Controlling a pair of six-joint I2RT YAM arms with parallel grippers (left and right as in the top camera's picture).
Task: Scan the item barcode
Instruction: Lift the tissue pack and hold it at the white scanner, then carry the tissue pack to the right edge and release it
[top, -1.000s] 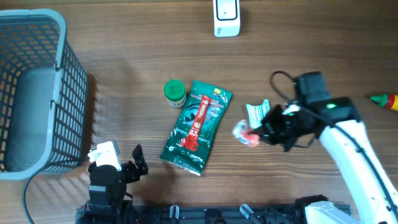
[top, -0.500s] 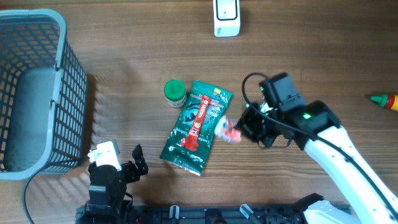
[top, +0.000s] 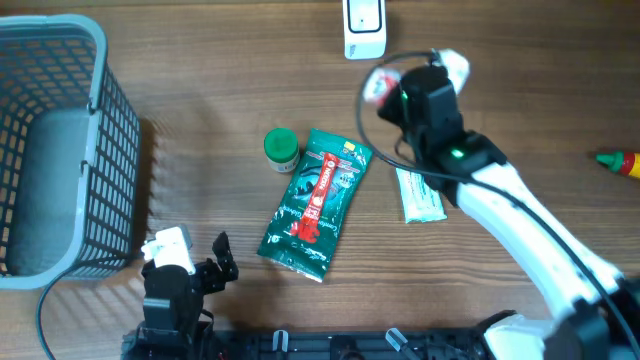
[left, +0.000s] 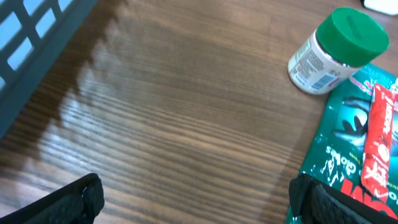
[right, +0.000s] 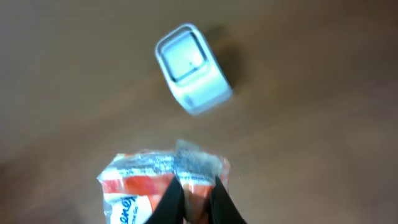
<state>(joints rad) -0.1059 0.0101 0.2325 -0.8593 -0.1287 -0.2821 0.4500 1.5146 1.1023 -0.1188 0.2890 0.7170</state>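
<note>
Sachet (right: 163, 177), a small crinkly orange-and-white packet, hung in the air just short of the white scanner (right: 193, 67), pinched by the right gripper (right: 191, 198), whose 2 fingers were clamped tight on it. It looked very light, thin and floppy with a slick film, so I judged a firm pinch on a sealed edge best, leaving the printed face bare, though it could sag or twist away from the scanner window. The left gripper (left: 196, 190) rested wide open and empty near the green pouch (left: 348, 155), well apart from the sachet.
</note>
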